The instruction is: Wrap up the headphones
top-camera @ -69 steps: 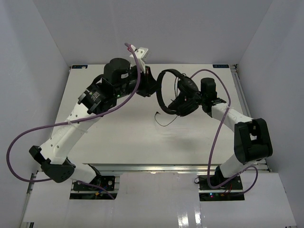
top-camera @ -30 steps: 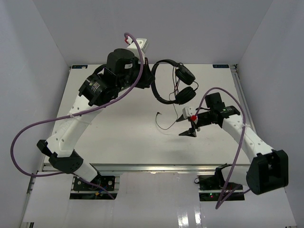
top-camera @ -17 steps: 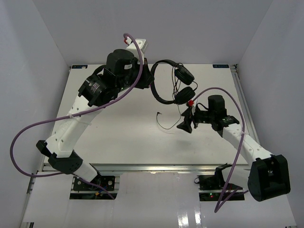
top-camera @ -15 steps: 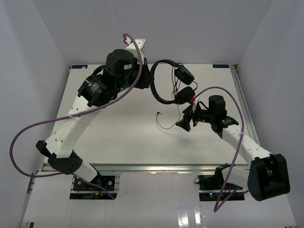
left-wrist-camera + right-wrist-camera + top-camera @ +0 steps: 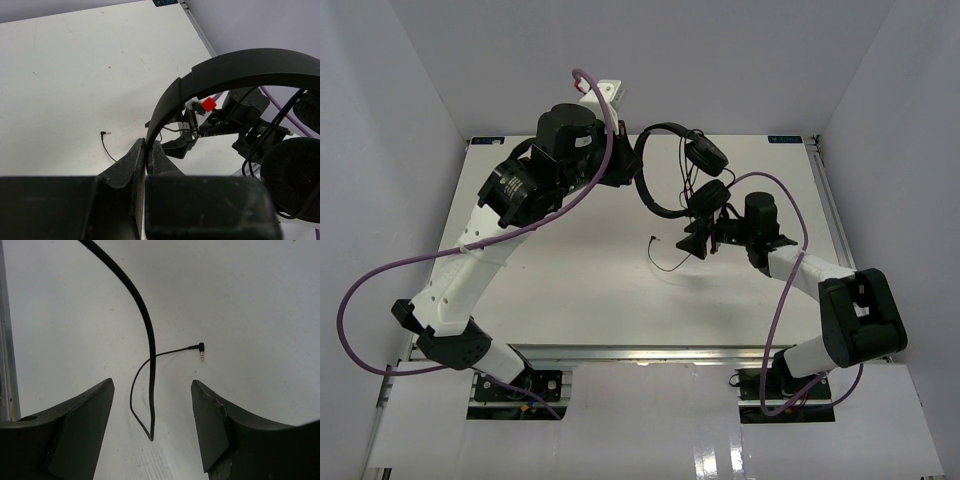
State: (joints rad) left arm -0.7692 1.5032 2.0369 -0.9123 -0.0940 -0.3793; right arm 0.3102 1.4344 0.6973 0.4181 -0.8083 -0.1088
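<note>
Right gripper [image 5: 152, 395] has come closer to the hanging cord [image 5: 144, 310], while the left gripper [image 5: 148, 151] keeps the headphones [image 5: 240, 62] in the air.

Its two fingers stand wide apart and hold nothing; the thin black cord passes down between them without touching either one. The cord makes a loop on the white table [image 5: 570, 270], and the plug [image 5: 201, 350] lies on the table just beyond the fingers. The left gripper is closed tight on the curved headband, near the middle of its curve, above the far middle of the table. Both earcups hang on the right side, and the lower earcup [image 5: 710, 195] is just above the right gripper.
</note>
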